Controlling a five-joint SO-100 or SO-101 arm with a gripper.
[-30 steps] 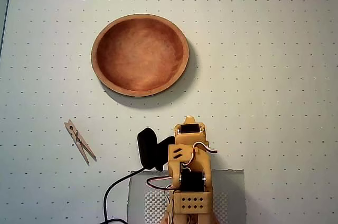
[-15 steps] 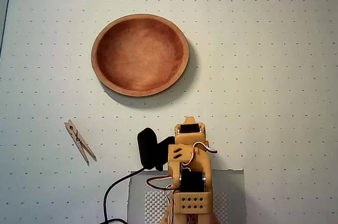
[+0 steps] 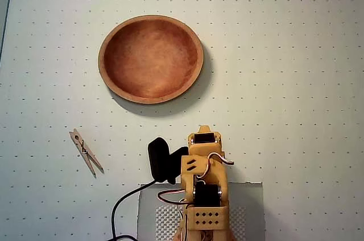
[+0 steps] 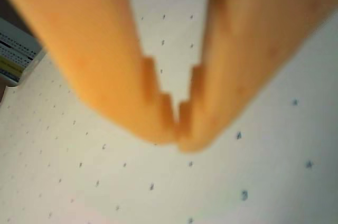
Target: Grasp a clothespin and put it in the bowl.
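Only overhead view shows clothespin [image 3: 86, 152] & bowl [image 3: 151, 59]; wrist view shows gripper [image 4: 178, 129] tips together, nothing between.

open mat between clothespin [image 3: 86, 151] and bowl [image 3: 151, 59], nothing between

Legible text: none. The mat [image 3: 296, 53] carries only a plain dot grid. The striped object [image 4: 16, 49] at the wrist view's left edge bears blurred, unreadable markings.
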